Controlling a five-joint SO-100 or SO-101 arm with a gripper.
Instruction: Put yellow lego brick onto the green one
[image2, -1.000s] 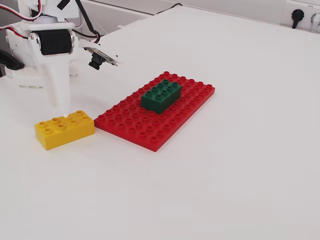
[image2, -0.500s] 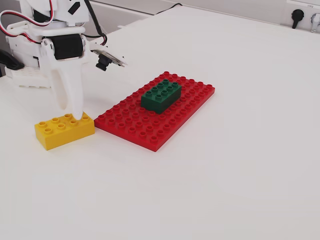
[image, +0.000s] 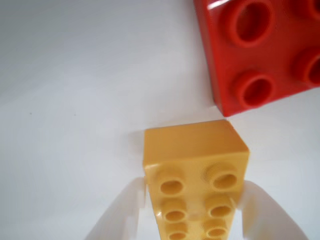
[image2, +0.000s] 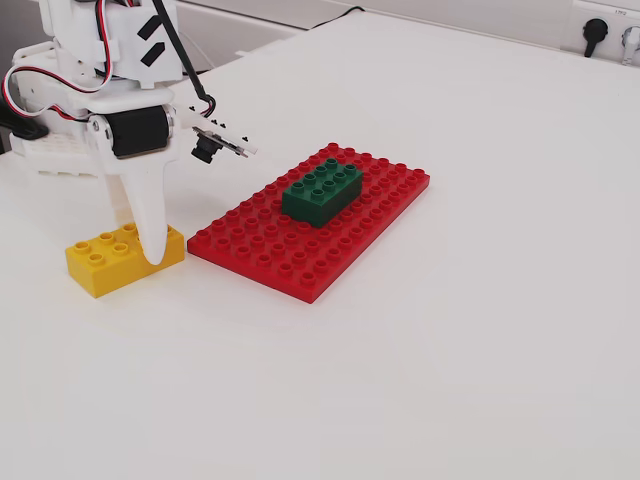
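Note:
The yellow lego brick (image2: 112, 255) lies flat on the white table, just left of the red baseplate in the fixed view. In the wrist view it (image: 192, 145) fills the lower middle, studs up. My gripper (image2: 155, 250) reaches down over it, and its white fingers (image: 122, 212) press against both long sides, so it (image: 195, 187) is shut on the brick, which still rests on the table. The green brick (image2: 322, 192) sits on the far half of the baseplate, to the right of the gripper. It is out of the wrist view.
The red studded baseplate (image2: 300, 265) lies flat mid-table; its corner (image: 260, 50) shows at the wrist view's upper right, close to the yellow brick. Wall sockets (image2: 597, 38) are at the far right. The arm's base and cables (image2: 60, 90) stand at the left.

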